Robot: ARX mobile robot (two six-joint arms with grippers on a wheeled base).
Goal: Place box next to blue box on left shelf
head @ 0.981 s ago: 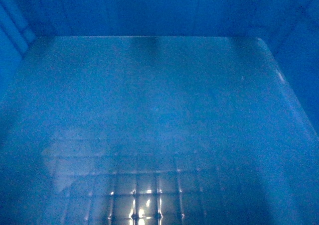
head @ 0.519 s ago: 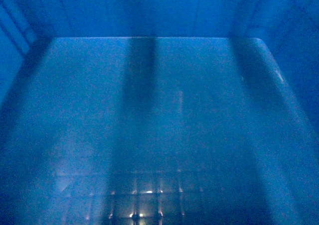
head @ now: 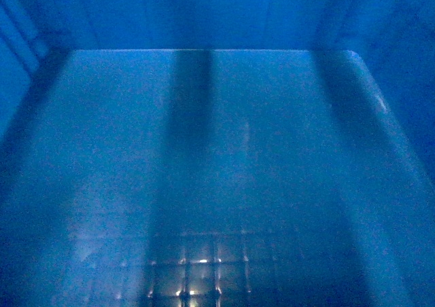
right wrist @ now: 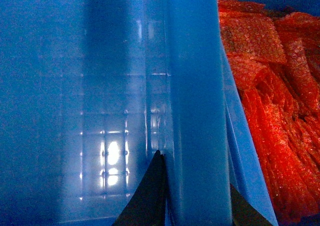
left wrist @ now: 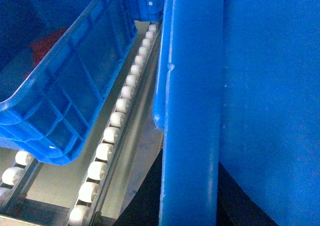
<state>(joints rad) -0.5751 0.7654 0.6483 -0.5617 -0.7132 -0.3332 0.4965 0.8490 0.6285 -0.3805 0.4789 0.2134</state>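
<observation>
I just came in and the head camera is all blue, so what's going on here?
The robot is carrying a large bright-blue plastic crate, its inside filling the head view. Each wrist view shows dark gripper fingers straddling a crate rim. On the left, the crate hangs beside another ribbed blue crate that sits on a grey rail of white rollers. Crinkled red material lies to the right.

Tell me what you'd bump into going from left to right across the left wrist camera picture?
The other blue box, tilted on the shelf → the row of white rollers on the grey rail → the thick rim of the box being carried → that box's smooth blue side wall.
</observation>
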